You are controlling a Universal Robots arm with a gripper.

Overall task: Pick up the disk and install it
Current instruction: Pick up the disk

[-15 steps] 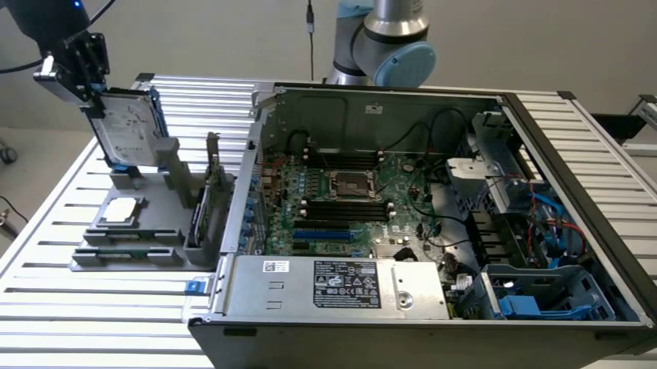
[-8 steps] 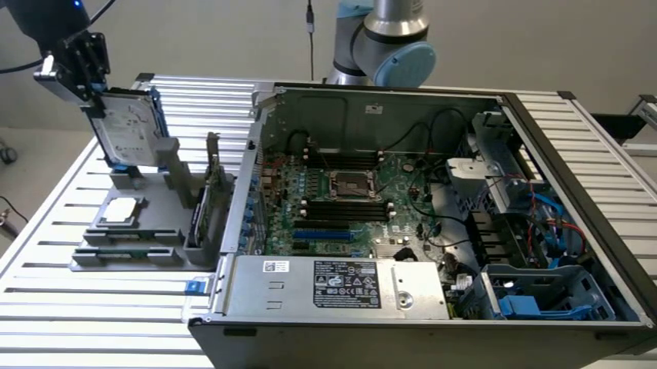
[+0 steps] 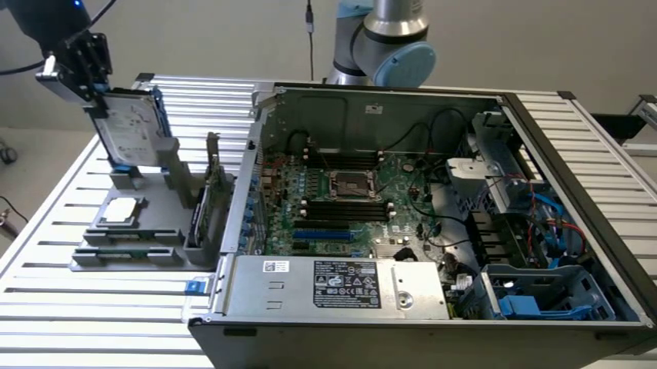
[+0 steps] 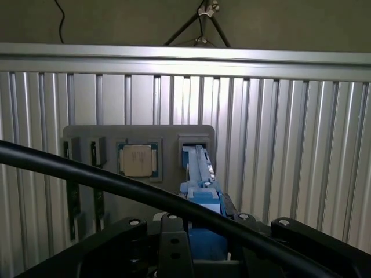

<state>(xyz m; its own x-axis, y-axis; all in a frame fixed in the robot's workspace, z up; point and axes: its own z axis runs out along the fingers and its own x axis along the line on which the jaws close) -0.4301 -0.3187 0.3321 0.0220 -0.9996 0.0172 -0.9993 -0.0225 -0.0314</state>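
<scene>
Pinched between the fingers of the hand (image 3: 95,83) is the upper edge of the disk (image 3: 128,131), which is held on end at the exterior view's far left, its labelled face turned toward the exterior camera and its top leaning slightly away from the computer case. The blue carrier can be seen along the disk's edge just under the grip. The lower end of the disk is found at the upright slot of a grey holder (image 3: 123,257) that lies on the slatted metal tabletop (image 3: 61,307); whether that end rests in the slot or hangs just clear of it cannot be told.

From the wrist view the disk (image 4: 200,174) is seen edge-on, its blue frame clamped between the black fingers and its far end reaching the holder's (image 4: 104,134) rightmost pocket. A square silver chip (image 4: 138,160) is seated in the pocket beside it, and a thick black cable (image 4: 87,174) is draped across the foreground.

On the exterior view's right of the holder, the case is laid open on its side, with the motherboard (image 3: 349,200) exposed, a labelled power supply (image 3: 339,288) along the near edge, and a blue caddy (image 3: 524,304) set in the near corner bay. Behind the case the arm (image 3: 395,38) is mounted.
</scene>
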